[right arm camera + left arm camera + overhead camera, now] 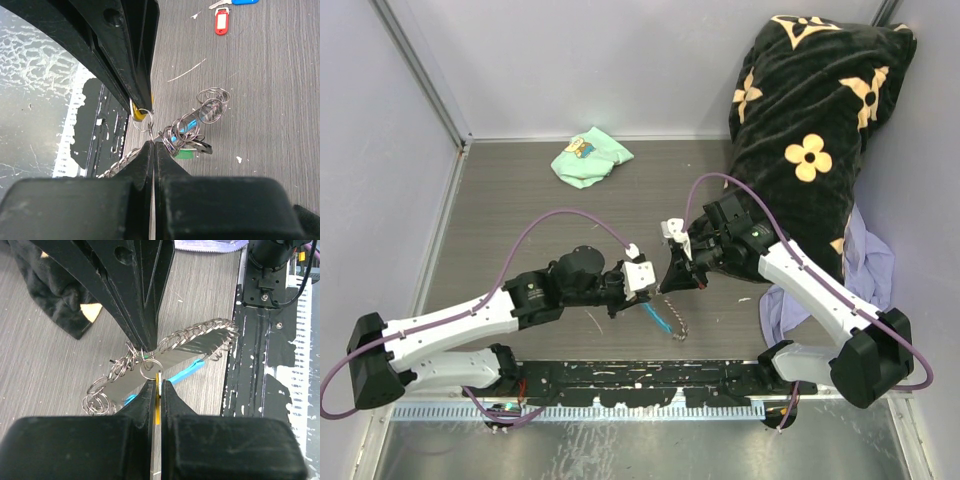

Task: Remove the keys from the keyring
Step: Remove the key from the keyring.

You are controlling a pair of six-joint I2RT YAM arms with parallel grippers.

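Left jaws grip the yellow-tagged key [158, 390] and right jaws pinch the keyring [181, 129], both closed tight mid-removal; next, the key probably needs sliding off the coil.

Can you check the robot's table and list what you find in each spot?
Surface: grey wood-grain table, white specks.
Job's things: keyring with chain between the grippers, yellow-tagged key and green tag at it; red-tagged key and blue-tagged key loose on the table.
Clutter: mint-green cloth, black flowered blanket, lavender cloth.
Grippers: left gripper shut on the yellow-tagged key; right gripper shut on the keyring.
Cables: a purple cable loops over each arm.
Surroundings: pale walls, black rail at the near edge.
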